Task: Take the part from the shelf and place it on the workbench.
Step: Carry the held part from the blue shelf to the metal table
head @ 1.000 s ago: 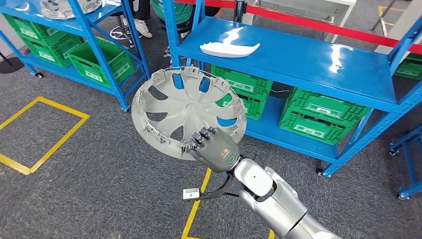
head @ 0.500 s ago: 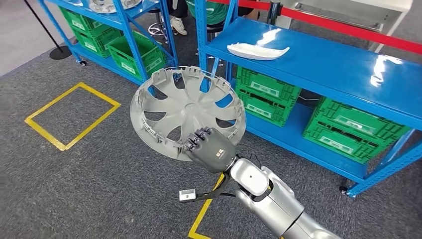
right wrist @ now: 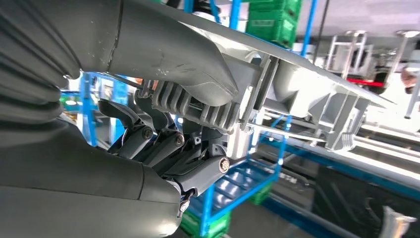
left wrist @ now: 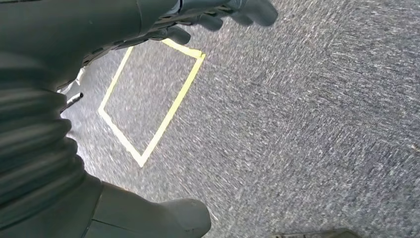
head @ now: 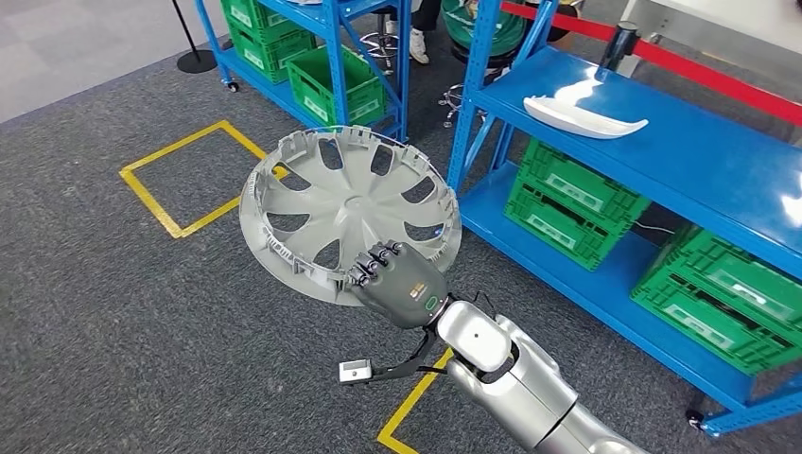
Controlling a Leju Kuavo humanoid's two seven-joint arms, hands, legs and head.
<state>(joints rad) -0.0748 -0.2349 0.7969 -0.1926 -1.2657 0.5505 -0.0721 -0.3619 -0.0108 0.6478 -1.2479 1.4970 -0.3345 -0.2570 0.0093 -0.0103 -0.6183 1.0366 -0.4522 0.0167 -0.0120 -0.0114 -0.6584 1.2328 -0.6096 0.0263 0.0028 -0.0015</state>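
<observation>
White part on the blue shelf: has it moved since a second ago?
No. The white part lies on the same spot of the blue shelf top; the whole view shifted because the robot turned.

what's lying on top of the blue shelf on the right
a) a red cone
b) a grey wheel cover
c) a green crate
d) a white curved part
d: a white curved part lies on the blue shelf; the grey wheel cover is held by the right robot hand, off the shelf.
</observation>
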